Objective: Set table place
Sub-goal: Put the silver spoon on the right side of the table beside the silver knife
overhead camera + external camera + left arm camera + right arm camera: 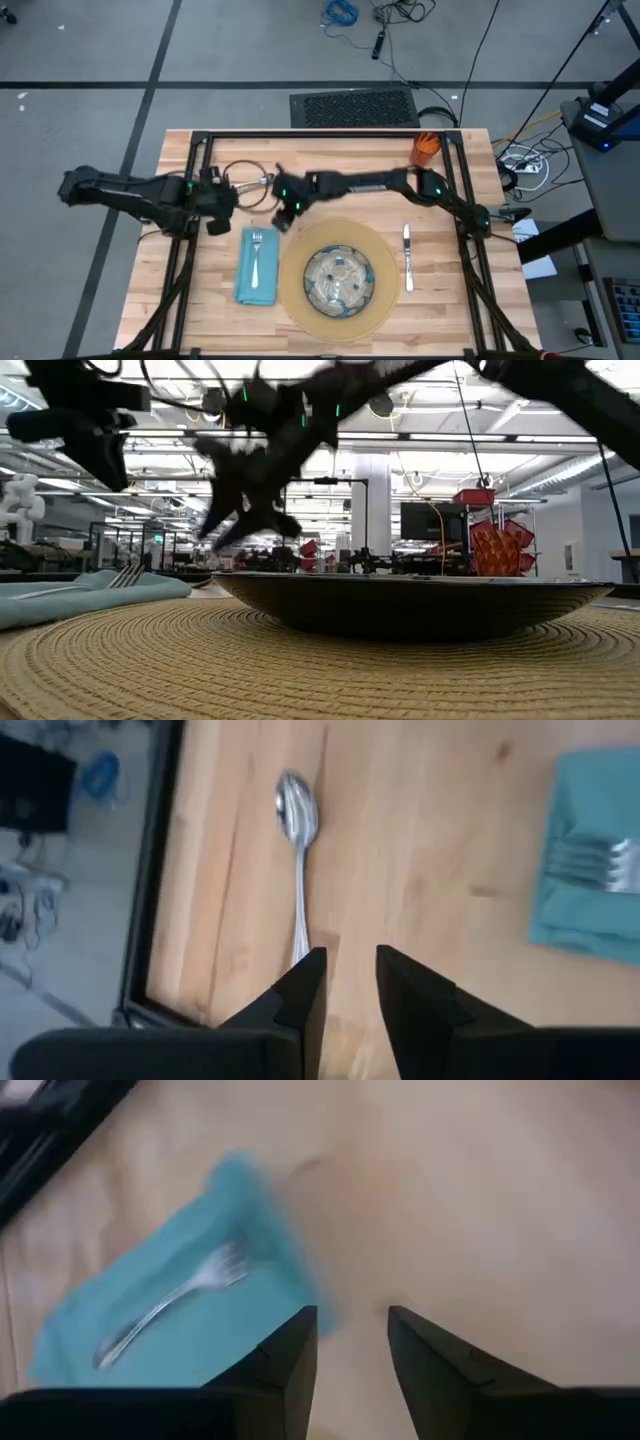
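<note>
The round tan mat [338, 300] lies at the table's near middle, and the patterned glass bowl [338, 277] stands on it. The teal napkin [257, 268] lies flat left of the mat, with the fork [257, 255] on top of it. The knife [407, 258] lies right of the mat. The spoon [298, 850] lies flat near the far rail. The orange cup [426, 148] stands at the far right. My left gripper [350, 970] is part open and empty above the table, just short of the spoon's handle. My right gripper [352, 1330] is part open and empty, hovering between the napkin [170, 1310] and the mat's far edge.
Black frame rails [300, 135] run along the table's far edge and down both sides. A cable loop [243, 187] hangs by the left arm's wrist. Bare wood [200, 290] shows left of the napkin and to the right of the knife [450, 280].
</note>
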`<state>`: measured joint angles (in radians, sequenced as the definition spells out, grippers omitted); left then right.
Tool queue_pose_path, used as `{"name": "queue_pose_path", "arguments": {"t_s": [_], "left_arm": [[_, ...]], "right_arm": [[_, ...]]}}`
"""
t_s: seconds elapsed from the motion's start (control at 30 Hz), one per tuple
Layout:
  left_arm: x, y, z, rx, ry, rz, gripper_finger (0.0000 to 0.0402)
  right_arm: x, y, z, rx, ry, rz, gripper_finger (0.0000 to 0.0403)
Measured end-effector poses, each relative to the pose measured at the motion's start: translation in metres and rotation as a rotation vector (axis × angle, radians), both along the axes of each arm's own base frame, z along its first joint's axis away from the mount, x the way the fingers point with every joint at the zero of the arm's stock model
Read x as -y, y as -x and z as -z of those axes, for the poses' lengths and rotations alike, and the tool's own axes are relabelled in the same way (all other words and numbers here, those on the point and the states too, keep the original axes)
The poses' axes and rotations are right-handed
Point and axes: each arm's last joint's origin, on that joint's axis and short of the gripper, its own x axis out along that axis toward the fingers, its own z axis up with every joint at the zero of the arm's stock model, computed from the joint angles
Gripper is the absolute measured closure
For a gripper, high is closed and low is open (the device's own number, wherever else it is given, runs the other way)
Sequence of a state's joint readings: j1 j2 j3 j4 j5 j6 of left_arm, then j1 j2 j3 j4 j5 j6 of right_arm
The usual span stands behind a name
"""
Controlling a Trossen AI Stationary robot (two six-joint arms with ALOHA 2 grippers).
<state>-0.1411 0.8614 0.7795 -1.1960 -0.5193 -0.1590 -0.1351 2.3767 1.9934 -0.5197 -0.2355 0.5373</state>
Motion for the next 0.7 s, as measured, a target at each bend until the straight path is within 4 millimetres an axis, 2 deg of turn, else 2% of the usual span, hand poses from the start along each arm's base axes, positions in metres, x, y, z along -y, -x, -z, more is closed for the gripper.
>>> {"name": "queue_pose_path", "arguments": {"t_s": [0.07,0.13,0.3,0.43,0.63,0.7], "left_arm": [[-0.008,-0.006,-0.001,-0.015,0.050,-0.019,0.0327],[-0.017,-0.018,-0.003,0.050,0.029,-0.014,0.0327],[-0.042,-0.028,-0.001,0.154,0.078,0.003,0.0327],[-0.062,-0.028,0.008,0.195,0.089,-0.008,0.0327],[-0.106,-0.029,0.040,0.017,0.245,-0.080,0.0327],[-0.118,-0.037,0.055,-0.032,0.283,-0.110,0.0327]], "right_arm": [[-0.034,0.001,-0.017,0.025,0.082,-0.073,0.0289],[-0.067,0.005,-0.041,0.079,0.181,-0.127,0.0289],[-0.141,0.035,-0.095,0.101,0.481,-0.104,0.0289],[-0.179,0.065,-0.117,0.060,0.666,-0.057,0.0289],[-0.227,0.098,-0.141,0.116,0.728,-0.065,0.0289],[-0.240,0.108,-0.150,0.150,0.740,-0.073,0.0289]]}}
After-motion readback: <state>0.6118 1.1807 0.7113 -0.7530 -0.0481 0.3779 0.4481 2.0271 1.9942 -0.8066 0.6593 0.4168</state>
